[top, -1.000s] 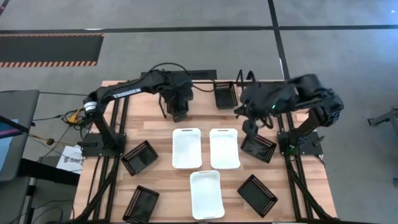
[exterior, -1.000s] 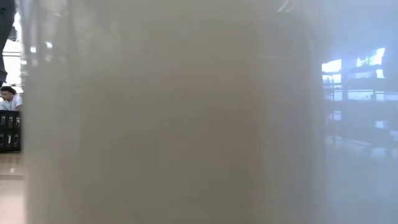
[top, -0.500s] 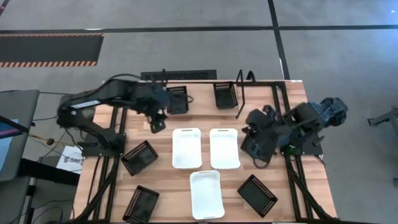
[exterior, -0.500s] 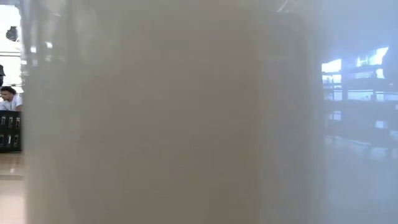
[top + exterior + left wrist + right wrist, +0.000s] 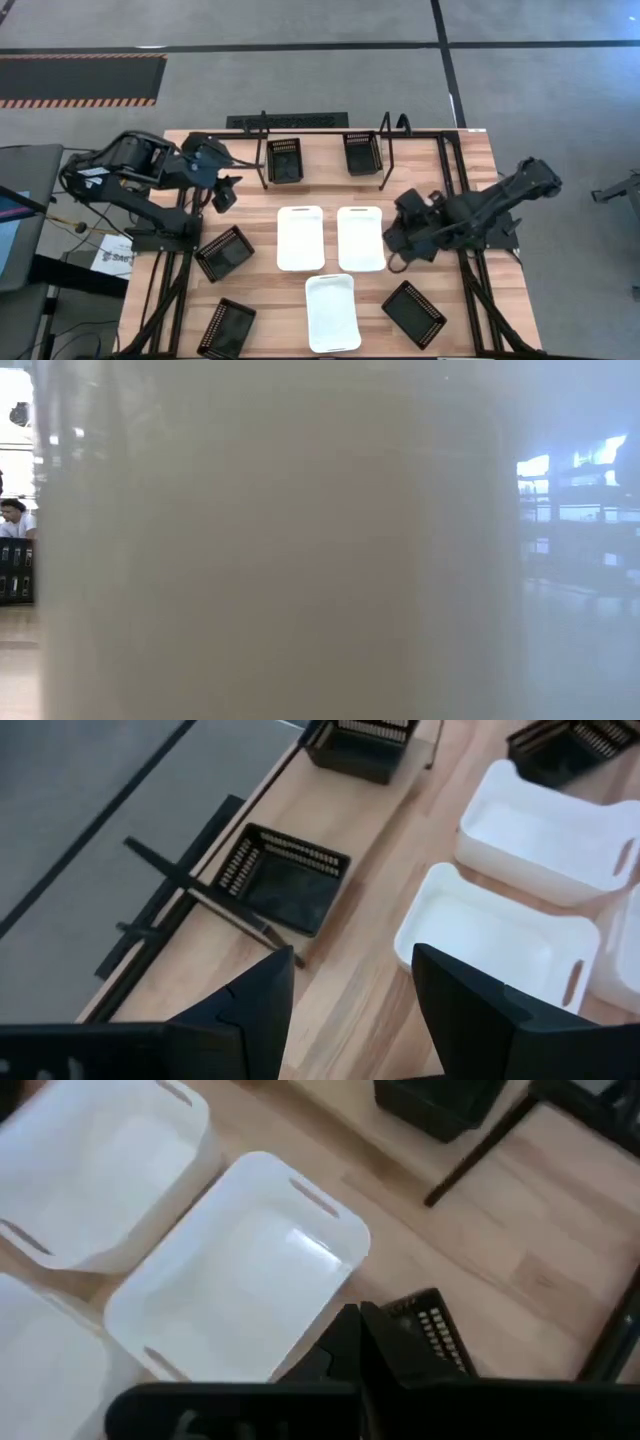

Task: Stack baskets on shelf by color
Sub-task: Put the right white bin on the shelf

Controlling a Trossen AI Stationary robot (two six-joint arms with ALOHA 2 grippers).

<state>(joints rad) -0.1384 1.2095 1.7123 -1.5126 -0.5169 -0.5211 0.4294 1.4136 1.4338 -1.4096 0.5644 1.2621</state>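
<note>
1. Left gripper – hangs over the rear-left corner of the table, jaws wide, nothing in them. Waiting arm by the look of it.
2. Left-side black baskets: the angled black basket sits near the left edge, the front-left black basket nearer the front. Both loose on the table, both skewed.
3. Shelf at the rear centre. Two black baskets stand in it – the shelf-left basket and the shelf-right basket, long axes running front to back.
4. White baskets mid-table: the left white basket and right white basket side by side, the front white basket just ahead of them. None on the shelf yet.
5. Right gripper – well above the table, just right of the right white basket. Jaws look narrow, with nothing in them, above a black basket on the table. Most of that basket is hidden under the arm, so I can't tell its long axis.
6. The front-right black basket lies loose and skewed, ahead of the right gripper.
7. Key relation: the shelf-right basket lies rearward and slightly left of the right jaws, and the right arm is clearly the nearer one. My read: the basket under the right arm will need its long axis turned front-to-back to nest.
</note>
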